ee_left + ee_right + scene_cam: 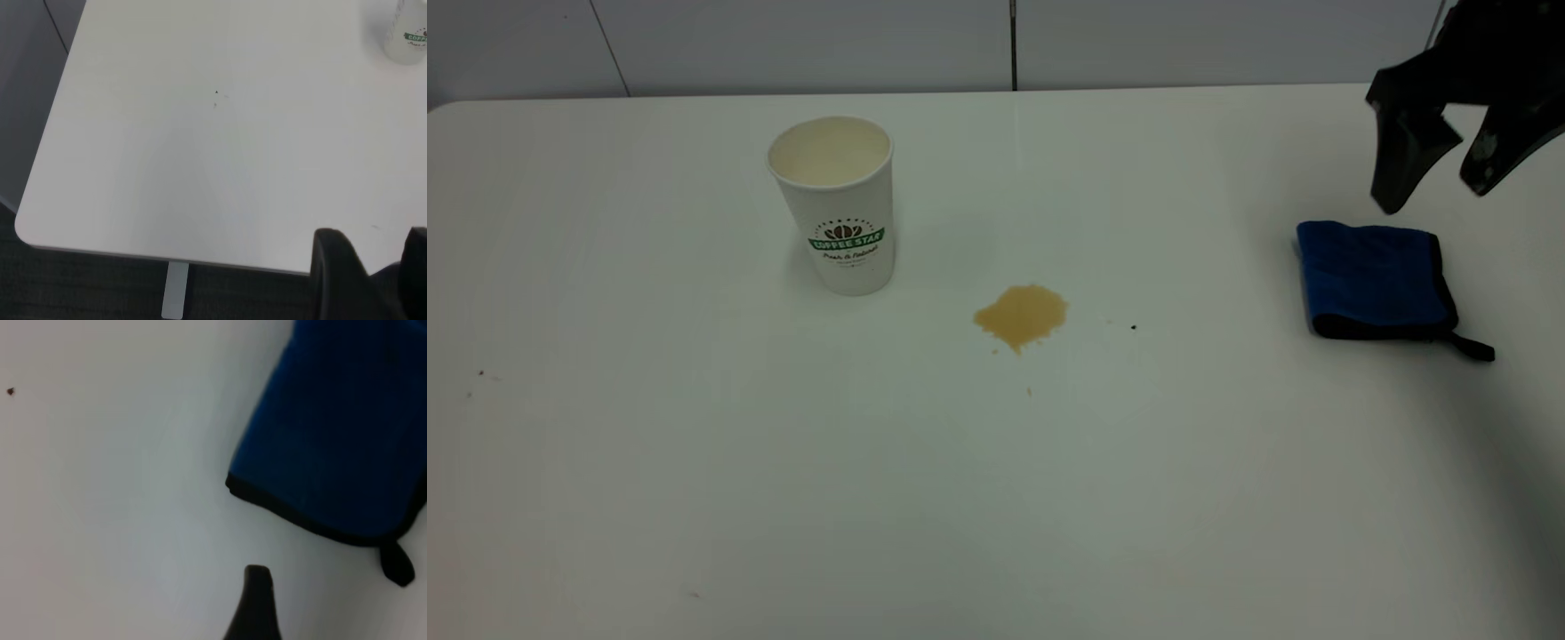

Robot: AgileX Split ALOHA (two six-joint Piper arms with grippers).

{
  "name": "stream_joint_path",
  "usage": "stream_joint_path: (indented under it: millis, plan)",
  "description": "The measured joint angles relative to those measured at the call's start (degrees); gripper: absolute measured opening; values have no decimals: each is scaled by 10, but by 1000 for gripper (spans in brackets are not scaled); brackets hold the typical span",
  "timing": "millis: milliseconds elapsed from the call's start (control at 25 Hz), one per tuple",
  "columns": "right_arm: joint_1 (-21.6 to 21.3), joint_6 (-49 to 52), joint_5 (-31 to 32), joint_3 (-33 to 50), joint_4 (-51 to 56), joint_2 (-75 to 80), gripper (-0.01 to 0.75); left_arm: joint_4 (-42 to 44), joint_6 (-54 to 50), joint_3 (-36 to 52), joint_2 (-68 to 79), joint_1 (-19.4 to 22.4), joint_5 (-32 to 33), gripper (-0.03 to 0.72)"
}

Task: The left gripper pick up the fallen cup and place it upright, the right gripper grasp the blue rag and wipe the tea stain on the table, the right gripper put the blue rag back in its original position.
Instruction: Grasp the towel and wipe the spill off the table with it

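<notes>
The cup (835, 203) stands upright (stain (1021, 316) beside it), and the right gripper (1436, 191), jaws apart, hangs above the rag (1376, 278).

We see the right gripper (1436, 182): matte black, two tapered fingers. The left gripper (383, 267) shows rounded black fingers.

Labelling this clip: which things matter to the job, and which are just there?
Job:
cup, upright
tea stain
blue rag, folded
right end effector, open above the rag
left end effector, near the table corner

Just there:
dark specks on the table
</notes>
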Motion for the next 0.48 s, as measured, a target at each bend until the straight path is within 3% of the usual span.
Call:
stream_joint_path:
  millis: [480]
  plan:
    - [0,-17,-72,-59,-2,124,725,0,0,0,0,0,0,265]
